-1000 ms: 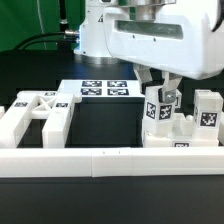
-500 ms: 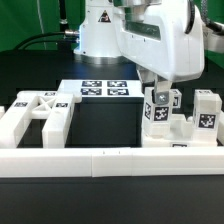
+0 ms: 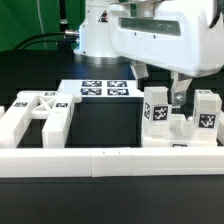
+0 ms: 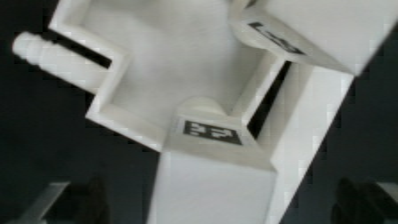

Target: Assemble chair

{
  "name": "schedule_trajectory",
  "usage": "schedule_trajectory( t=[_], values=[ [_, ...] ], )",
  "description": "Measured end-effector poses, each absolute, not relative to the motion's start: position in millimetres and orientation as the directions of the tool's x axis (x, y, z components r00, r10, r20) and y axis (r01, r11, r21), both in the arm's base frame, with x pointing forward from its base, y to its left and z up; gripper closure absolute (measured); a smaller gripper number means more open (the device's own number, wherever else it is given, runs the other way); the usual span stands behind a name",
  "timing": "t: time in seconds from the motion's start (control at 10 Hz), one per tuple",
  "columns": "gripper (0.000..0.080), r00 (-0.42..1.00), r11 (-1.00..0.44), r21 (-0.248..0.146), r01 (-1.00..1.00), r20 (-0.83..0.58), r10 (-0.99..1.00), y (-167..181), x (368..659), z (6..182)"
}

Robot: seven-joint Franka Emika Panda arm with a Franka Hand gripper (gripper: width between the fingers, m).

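I see my gripper (image 3: 166, 95) spread open over the upright chair post (image 3: 155, 110) near the bench's walled edge.

The exterior view shows one X-braced frame (image 3: 40, 115) and two upright posts (image 3: 155, 108) – the second post (image 3: 207, 110) stands toward the exterior view's right – each with one tag facing the camera. One marker board (image 3: 105, 90) lies on the desk (image 3: 100, 125), with four tags showing. There is one border wall (image 3: 100, 160). One arm (image 3: 150, 40) carries one tool (image 3: 178, 97). The wrist view shows one ribbed peg (image 4: 54, 55) and two tags, one only partly visible.
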State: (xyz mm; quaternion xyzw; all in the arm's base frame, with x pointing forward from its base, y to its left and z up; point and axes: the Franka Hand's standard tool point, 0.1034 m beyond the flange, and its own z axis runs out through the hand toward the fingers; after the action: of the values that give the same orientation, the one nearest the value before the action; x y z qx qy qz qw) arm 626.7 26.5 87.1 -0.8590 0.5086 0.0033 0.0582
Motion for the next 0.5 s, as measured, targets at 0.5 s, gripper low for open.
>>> schedule_trajectory(
  t=[0.5],
  values=[
    [0.0151, 0.854, -0.852, -0.088, -0.517, 0.014, -0.520, 26.4, 627.4, 86.7]
  ],
)
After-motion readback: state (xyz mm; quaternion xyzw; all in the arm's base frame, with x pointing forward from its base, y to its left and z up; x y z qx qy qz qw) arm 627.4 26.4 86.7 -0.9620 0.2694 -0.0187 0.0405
